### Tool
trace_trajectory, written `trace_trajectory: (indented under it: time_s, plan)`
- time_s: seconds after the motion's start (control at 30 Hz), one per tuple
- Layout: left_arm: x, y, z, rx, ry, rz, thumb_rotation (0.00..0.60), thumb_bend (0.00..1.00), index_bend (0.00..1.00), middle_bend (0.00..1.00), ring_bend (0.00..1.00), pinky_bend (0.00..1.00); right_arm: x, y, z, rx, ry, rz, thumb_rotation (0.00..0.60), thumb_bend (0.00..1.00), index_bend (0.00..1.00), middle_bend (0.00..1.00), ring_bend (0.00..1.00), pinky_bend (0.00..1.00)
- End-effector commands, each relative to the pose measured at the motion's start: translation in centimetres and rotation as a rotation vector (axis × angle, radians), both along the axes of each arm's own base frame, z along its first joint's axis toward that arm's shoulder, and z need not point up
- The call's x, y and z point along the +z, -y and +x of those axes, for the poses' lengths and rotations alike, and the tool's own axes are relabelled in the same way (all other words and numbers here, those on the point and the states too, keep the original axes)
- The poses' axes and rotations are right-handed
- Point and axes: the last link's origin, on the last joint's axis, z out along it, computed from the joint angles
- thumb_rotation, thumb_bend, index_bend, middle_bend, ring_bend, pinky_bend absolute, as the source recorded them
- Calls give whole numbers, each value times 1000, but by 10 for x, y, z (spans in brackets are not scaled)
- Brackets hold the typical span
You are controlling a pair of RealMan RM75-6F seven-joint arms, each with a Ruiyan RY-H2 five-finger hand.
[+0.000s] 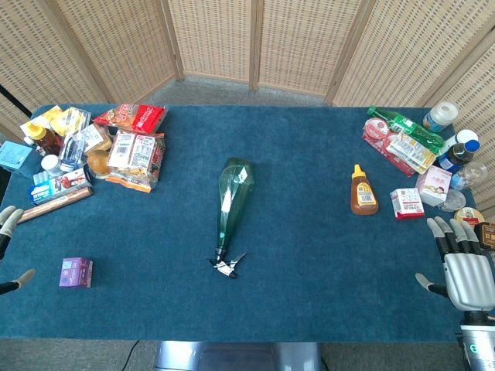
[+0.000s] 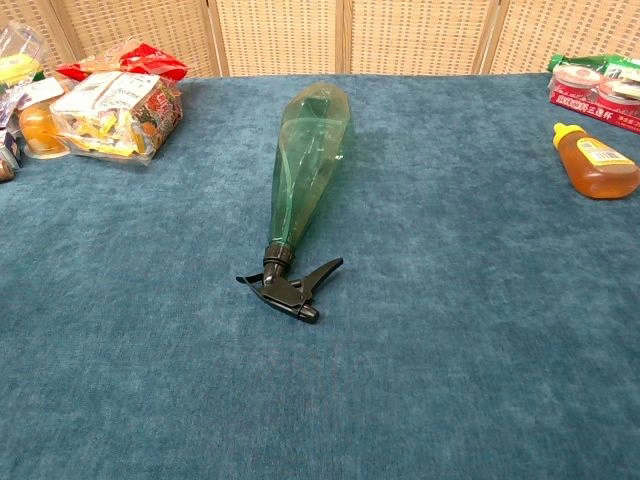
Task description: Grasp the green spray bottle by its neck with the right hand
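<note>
Green translucent plastic spray bottle (image 1: 233, 199) lies on its side near the middle of the table, a wide top covered in dark blue carpet-like cloth (image 1: 309, 193); wide base toward the far edge, narrow neck and black trigger head (image 1: 226, 265) toward the near edge, trigger lever sticking out to one side. Nothing touches it. Chest view shows the same bottle (image 2: 303, 165) flat on the nap, black head (image 2: 290, 285) resting on the cloth. Right hand (image 1: 464, 267), grey with pale fingertips, sits at the near right corner of the table, well apart from the bottle, fingers spread and holding nothing. Left hand (image 1: 9, 239) only partly in view at the left edge, fingers apart, nothing held. Small purple box (image 1: 76, 272) near the near left corner. Amber squeeze bottle with orange cap (image 1: 363, 190) lies right of centre, small red-and-white carton (image 1: 407, 203) just beside it. Far left corner: heap of snack packets (image 1: 133, 147) in red and clear wrap, with jars and cartons. Far right corner: green plastic bottle (image 1: 402, 124), packets, capped bottles (image 1: 452, 143). Behind the far edge stand woven wicker screen panels (image 1: 255, 39) in wooden frames, closing off the room; grey floor shows at their base.
</note>
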Motion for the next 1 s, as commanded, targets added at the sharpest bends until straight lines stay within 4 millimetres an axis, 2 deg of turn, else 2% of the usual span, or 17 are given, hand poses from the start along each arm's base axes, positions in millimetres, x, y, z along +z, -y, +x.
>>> trace_trajectory:
  time_s: [0.03, 0.23, 0.4, 0.7, 0.87, 1.0]
  plan:
    - [0, 1, 1, -2, 0, -1, 600, 0, 0, 0, 0, 0, -1, 0, -1, 4, -4, 1, 600, 0, 0, 0, 0, 0]
    - [2, 4, 5, -17, 8, 9, 600, 0, 0, 0, 0, 0, -6, 4, 2, 30, 17, 13, 600, 0, 0, 0, 0, 0]
    - [3, 6, 7, -24, 16, 14, 600, 0, 0, 0, 0, 0, -18, 26, 11, 127, -46, 97, 600, 0, 0, 0, 0, 0]
    - [1, 6, 6, -10, 15, 10, 600, 0, 0, 0, 0, 0, -49, 92, 62, 434, -240, 278, 600, 0, 0, 0, 0, 0]
    - [3, 5, 6, -8, 16, 19, 600, 0, 0, 0, 0, 0, -72, 115, 93, 570, -314, 346, 600, 0, 0, 0, 0, 0]
    - [3, 3, 3, 4, 14, 19, 600, 0, 0, 0, 0, 0, -96, 129, 128, 683, -358, 397, 600, 0, 0, 0, 0, 0]
